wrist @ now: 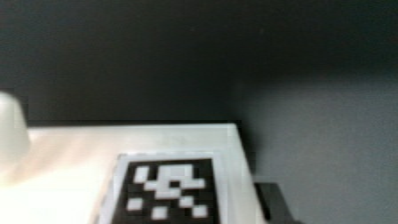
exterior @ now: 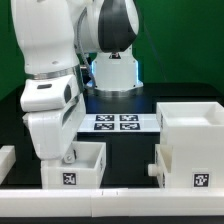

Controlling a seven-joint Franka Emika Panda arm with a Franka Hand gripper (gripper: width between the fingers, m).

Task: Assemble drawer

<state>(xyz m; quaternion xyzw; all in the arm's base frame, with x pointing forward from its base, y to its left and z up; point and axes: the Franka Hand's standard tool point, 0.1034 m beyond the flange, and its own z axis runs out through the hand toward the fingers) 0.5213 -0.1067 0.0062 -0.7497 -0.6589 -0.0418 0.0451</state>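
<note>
My gripper (exterior: 68, 158) reaches down at the back wall of a small white drawer tray (exterior: 78, 172) at the exterior view's lower left. The tray has a tag on its front. My fingertips are hidden behind its wall. In the wrist view a white tagged face of the tray (wrist: 169, 185) fills the foreground, very close and blurred. One dark finger (wrist: 270, 205) lies right against its edge; the other finger does not show. The large white shell (exterior: 190, 140), tagged on its front, stands at the exterior view's right.
The marker board (exterior: 115, 123) lies flat between tray and shell, in front of the robot base (exterior: 112, 75). A low white rail (exterior: 115, 194) edges the table's front. Another white piece (exterior: 5, 160) shows at the far left edge.
</note>
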